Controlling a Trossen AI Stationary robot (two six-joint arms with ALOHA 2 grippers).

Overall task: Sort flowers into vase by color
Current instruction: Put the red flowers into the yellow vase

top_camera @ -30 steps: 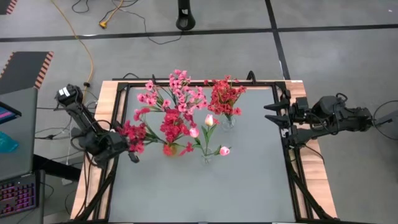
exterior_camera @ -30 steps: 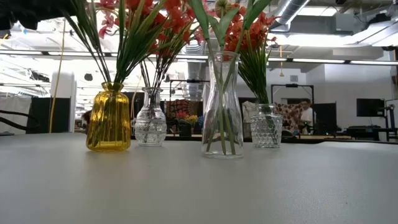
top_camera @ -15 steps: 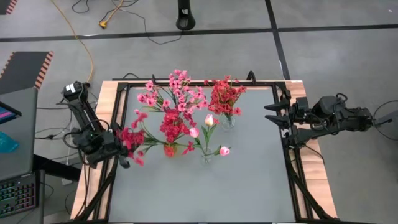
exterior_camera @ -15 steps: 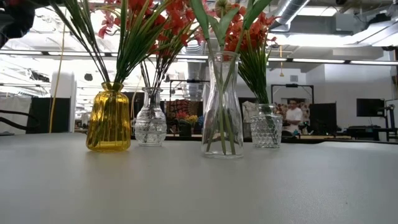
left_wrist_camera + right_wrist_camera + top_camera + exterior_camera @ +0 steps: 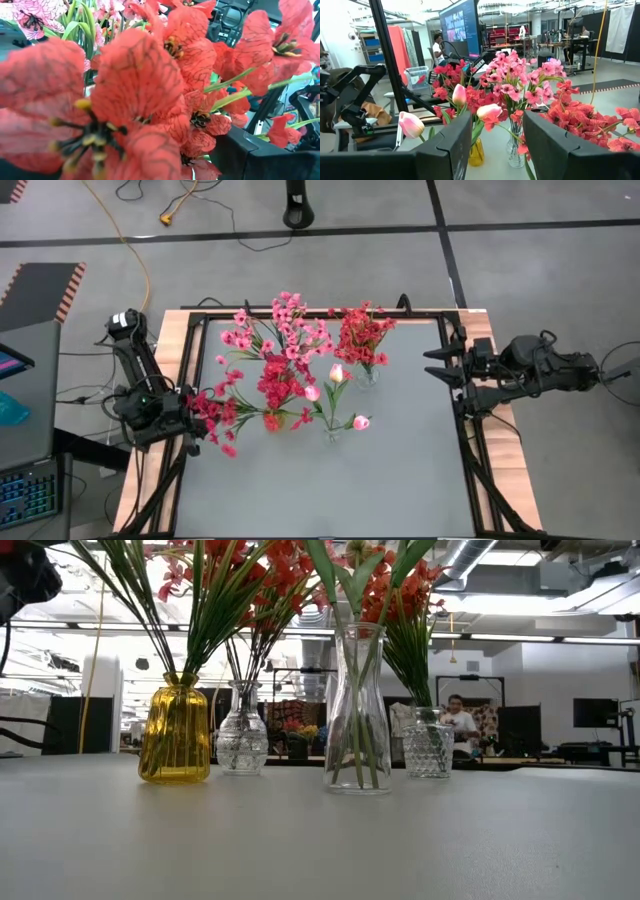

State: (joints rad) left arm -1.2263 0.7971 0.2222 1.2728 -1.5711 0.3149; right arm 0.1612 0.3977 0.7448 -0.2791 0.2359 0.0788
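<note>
Four vases stand mid-table: a yellow one with magenta-red sprigs, a small clear one with pink sprigs, a tall clear one with pale tulip buds, and a faceted one with red sprigs. My left gripper is at the table's left edge with a red sprig at its fingers. The sprig's blossoms fill the left wrist view. My right gripper waits open at the right edge, touching nothing. My left gripper is open at the red sprig, coming level from the table's left side. The blossoms hide the place of contact, so which part of the sprig it touches cannot be told. The sprig is off the table, its blossoms fanning away from the yellow vase.
A black frame runs round the grey table top. Bare table lies near and right of the vases. People and screens show in the room behind.
My left arm has drawn back toward the table's left edge and a little toward the near edge. The sprig's blossoms now lie nearer the near edge and more spread out than before.
</note>
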